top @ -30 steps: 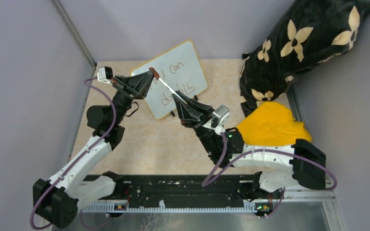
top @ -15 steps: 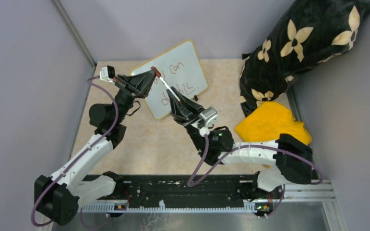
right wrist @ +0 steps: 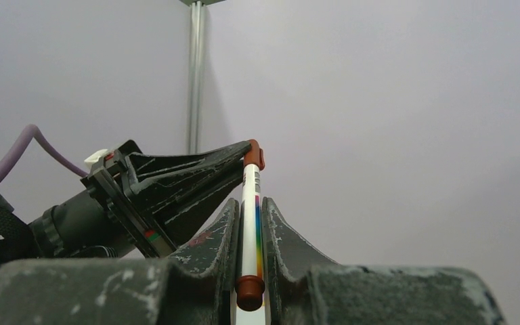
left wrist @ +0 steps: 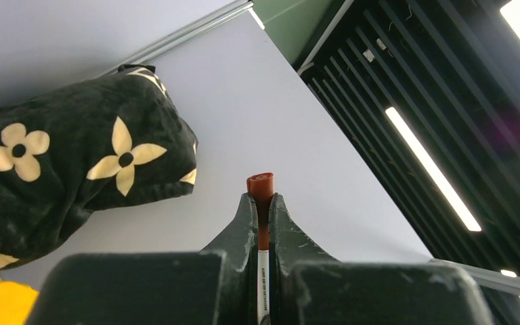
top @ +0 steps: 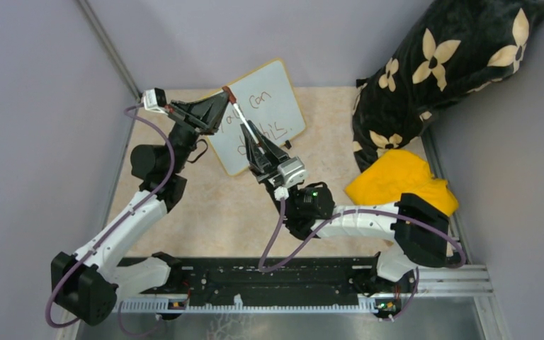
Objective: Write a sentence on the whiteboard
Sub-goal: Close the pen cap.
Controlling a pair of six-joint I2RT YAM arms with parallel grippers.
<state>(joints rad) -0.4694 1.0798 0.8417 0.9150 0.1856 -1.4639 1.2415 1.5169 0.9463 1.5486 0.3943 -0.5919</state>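
The whiteboard (top: pixel 278 83) leans at the back of the table, its sentence (top: pixel 262 103) in dark handwriting partly hidden behind the arms. A white marker (top: pixel 244 119) with a red-brown cap is held in the air in front of the board, between both grippers. My left gripper (top: pixel 224 98) is shut on the capped end, and the cap (left wrist: pixel 260 185) pokes out past its fingertips. My right gripper (top: pixel 255 139) is shut on the marker's body (right wrist: pixel 249 223), with the rainbow stripe showing between its jaws. In the right wrist view the left gripper (right wrist: pixel 240 157) meets the marker's far end.
A black cushion with cream flowers (top: pixel 453 64) leans in the back right corner, with a yellow cloth (top: pixel 397 180) in front of it. Grey walls close in the left, back and right. A black metal rail (top: pixel 255 280) runs along the near edge.
The right arm has swung to the left and the left gripper has risen a little towards the back. The marker, held at both ends throughout, now stands steeper in the top view.
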